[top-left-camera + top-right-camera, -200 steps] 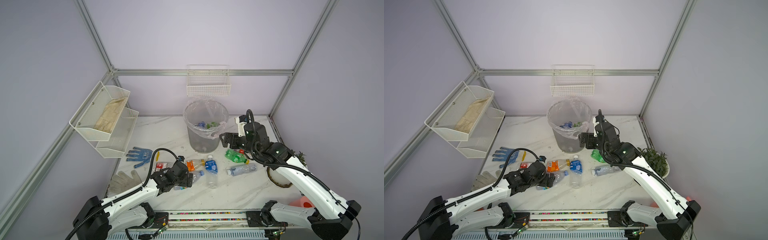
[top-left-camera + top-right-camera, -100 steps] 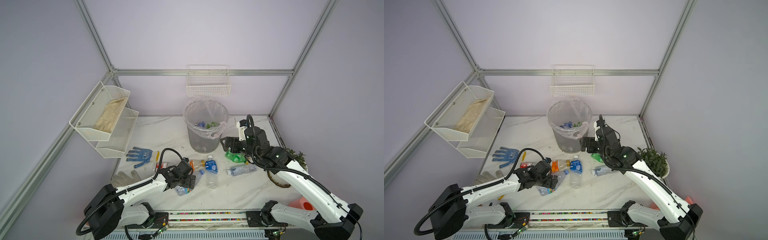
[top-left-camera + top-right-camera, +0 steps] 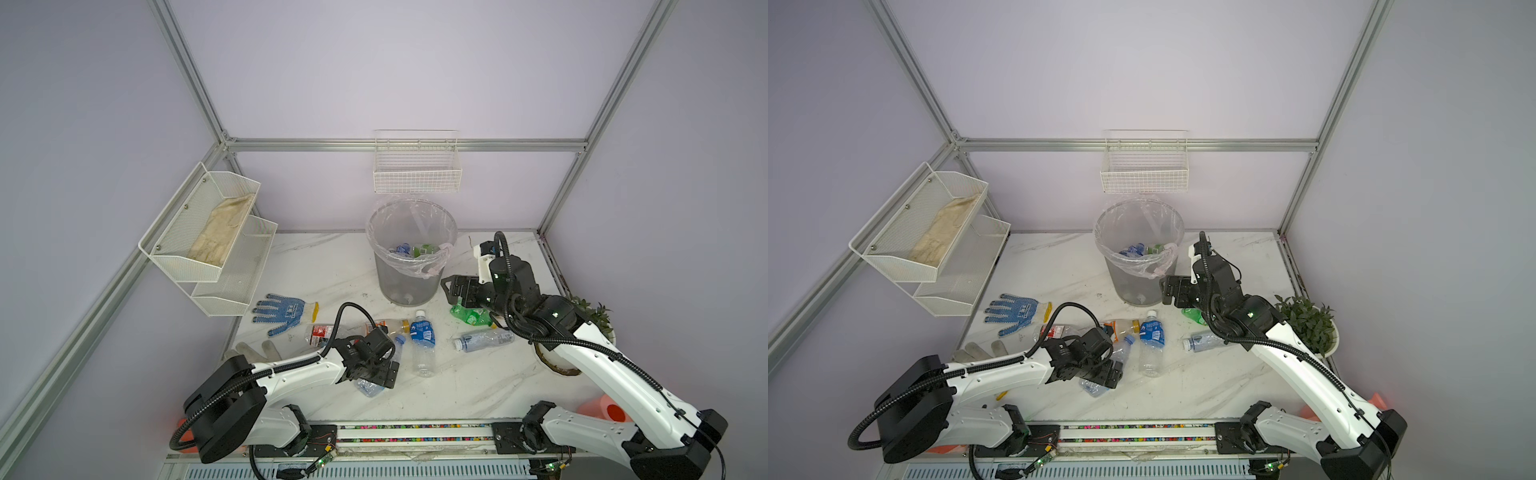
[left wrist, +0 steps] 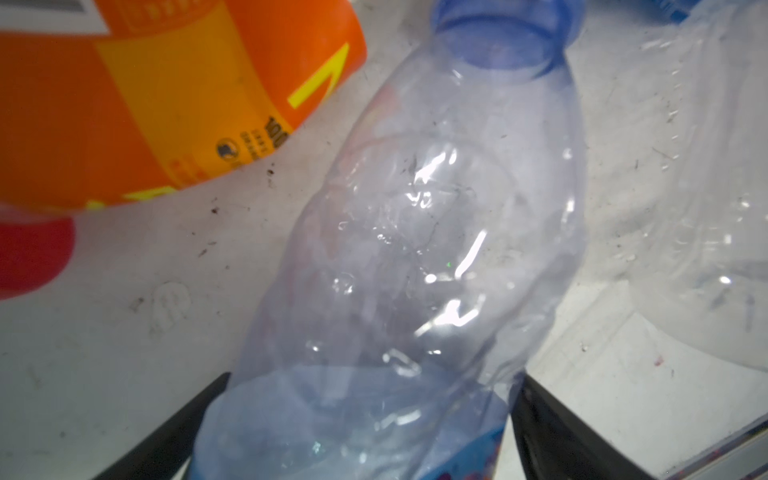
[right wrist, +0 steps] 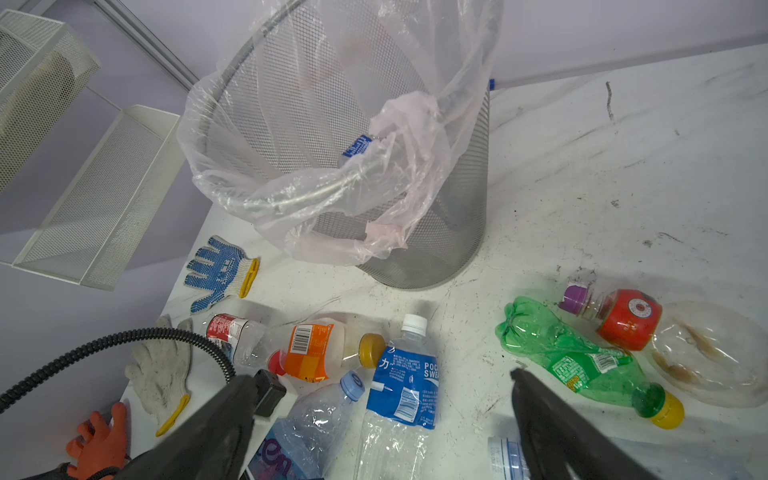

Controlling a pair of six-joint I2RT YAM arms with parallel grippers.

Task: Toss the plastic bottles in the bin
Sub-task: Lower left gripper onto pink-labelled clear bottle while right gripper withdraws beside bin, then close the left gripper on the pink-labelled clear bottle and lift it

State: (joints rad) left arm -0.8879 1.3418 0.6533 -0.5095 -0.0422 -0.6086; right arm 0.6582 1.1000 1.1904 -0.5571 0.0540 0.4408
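Several plastic bottles lie on the white table in front of the bin (image 3: pixel 405 282) (image 3: pixel 1133 282), and a few more show inside it. My left gripper (image 3: pixel 384 372) (image 3: pixel 1111 372) (image 4: pixel 365 432) is open and straddles a crushed clear bottle with a blue cap (image 4: pixel 415 249) (image 3: pixel 368 388); a finger (image 4: pixel 552 436) stands on each side of it. My right gripper (image 3: pixel 451 289) (image 3: pixel 1169 291) (image 5: pixel 380 378) hangs open and empty just right of the bin (image 5: pixel 436 232), above a green bottle (image 3: pixel 469 316) (image 5: pixel 573 353).
A blue-label bottle (image 3: pixel 423 338), an orange-label bottle (image 3: pixel 388 326), a red-label bottle (image 3: pixel 320 334) and a clear one (image 3: pixel 482 340) lie between the arms. A blue-dotted glove (image 3: pixel 282 311) and a white glove (image 3: pixel 257 351) lie left. A potted plant (image 3: pixel 1308 322) stands right; wire baskets (image 3: pixel 415 174) hang on the walls.
My left gripper has swung right and toward the table's front, settling over the blue-capped bottle. My right arm has dropped a little beside the bin, its gripper still open.
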